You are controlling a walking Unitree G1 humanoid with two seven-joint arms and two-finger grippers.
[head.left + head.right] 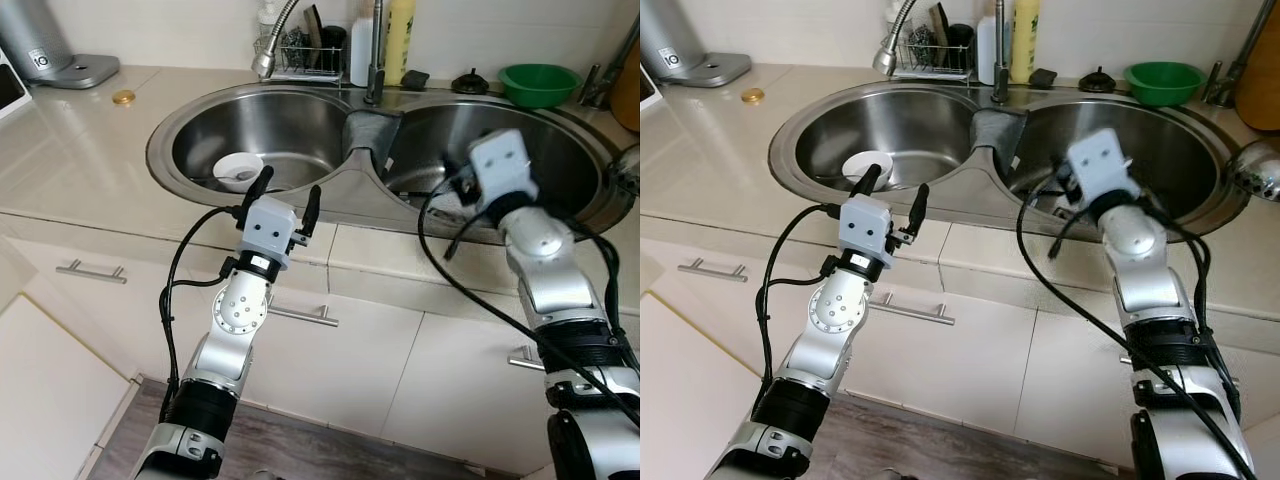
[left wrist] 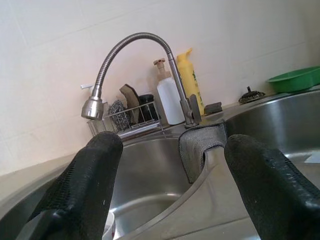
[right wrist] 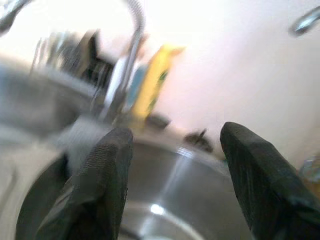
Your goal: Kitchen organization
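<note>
Steel double sink [image 1: 200,110] holds a white bowl [image 1: 238,170] in its left basin — nothing tidied yet, I judge. Left gripper [image 1: 285,197] hovers at the front rim and right gripper over the right basin, fingers spread, grasping nothing.

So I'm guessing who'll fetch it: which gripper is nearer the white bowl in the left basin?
Left. The left gripper hovers open at the basin's front rim beside the white bowl; the right gripper is over the other basin.
</note>
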